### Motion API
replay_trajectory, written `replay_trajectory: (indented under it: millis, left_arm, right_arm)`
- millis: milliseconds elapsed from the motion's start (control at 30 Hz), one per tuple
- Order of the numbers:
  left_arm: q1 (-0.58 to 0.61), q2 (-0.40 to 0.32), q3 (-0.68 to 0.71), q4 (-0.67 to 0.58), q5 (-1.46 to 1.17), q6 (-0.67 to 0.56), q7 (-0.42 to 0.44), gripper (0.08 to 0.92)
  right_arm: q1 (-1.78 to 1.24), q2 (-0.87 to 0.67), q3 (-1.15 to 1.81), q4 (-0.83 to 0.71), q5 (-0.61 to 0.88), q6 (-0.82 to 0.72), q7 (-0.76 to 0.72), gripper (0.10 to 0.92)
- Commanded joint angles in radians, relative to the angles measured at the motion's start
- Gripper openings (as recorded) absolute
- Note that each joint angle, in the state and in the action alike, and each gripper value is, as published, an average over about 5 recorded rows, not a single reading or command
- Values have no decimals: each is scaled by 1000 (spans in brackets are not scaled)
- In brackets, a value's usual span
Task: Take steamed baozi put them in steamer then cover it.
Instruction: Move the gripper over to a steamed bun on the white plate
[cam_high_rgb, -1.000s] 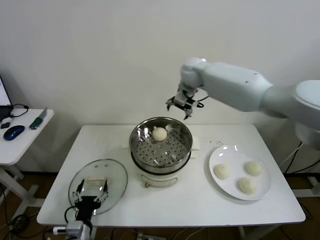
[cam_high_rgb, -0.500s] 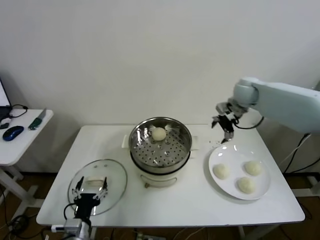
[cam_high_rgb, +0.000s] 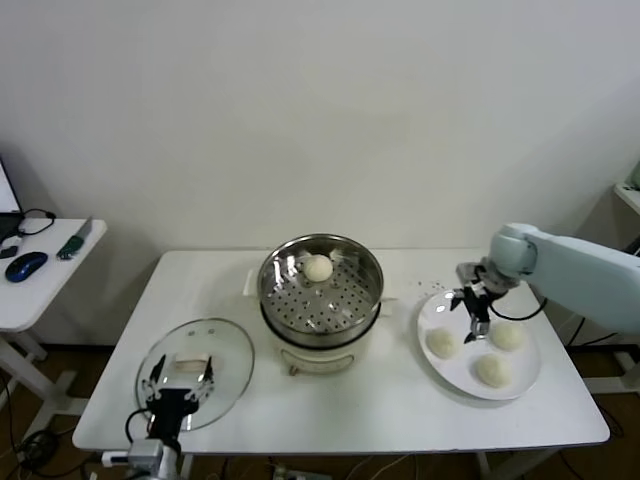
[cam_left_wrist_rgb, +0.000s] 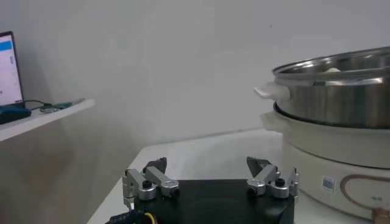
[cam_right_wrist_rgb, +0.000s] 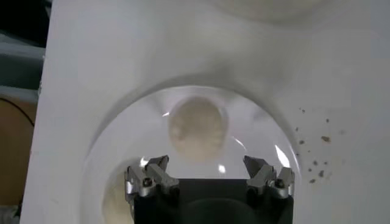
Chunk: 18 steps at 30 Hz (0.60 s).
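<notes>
On the white tabletop (cam_high_rgb: 400, 400) sits the steamer (cam_high_rgb: 322, 300) with one baozi (cam_high_rgb: 319, 267) inside; its cover (cam_high_rgb: 196, 372) lies at the near left corner under the parked left tool (cam_high_rgb: 181, 385), fingers spread and empty. Three buns wait on the plate (cam_high_rgb: 452, 375). Right tool (cam_high_rgb: 473, 305) hovers wide open, empty, above the nearest bun (cam_right_wrist_rgb: 197, 128); an off-centre descent could nudge it aside or dent it.

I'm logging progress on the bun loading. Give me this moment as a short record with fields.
buns in steamer: one bun in the steamer
buns on plate: three, on the white plate
lid: off, lying on the table, left of the steamer
right gripper: open above the plate
left gripper: open, low over the lid
</notes>
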Motion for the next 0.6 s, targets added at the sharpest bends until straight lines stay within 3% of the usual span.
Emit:
replay_trajectory:
  millis: [33, 600]
  left_arm:
    - [0, -4, -2, 7, 10, -1, -4, 823]
    - [-5, -9, -3, 17, 16, 8, -11, 823]
  right_arm:
    - [-177, 68, 151, -93, -57, -13, 10, 823]
    - [-183, 110, 144, -152, -60, 6, -14, 822]
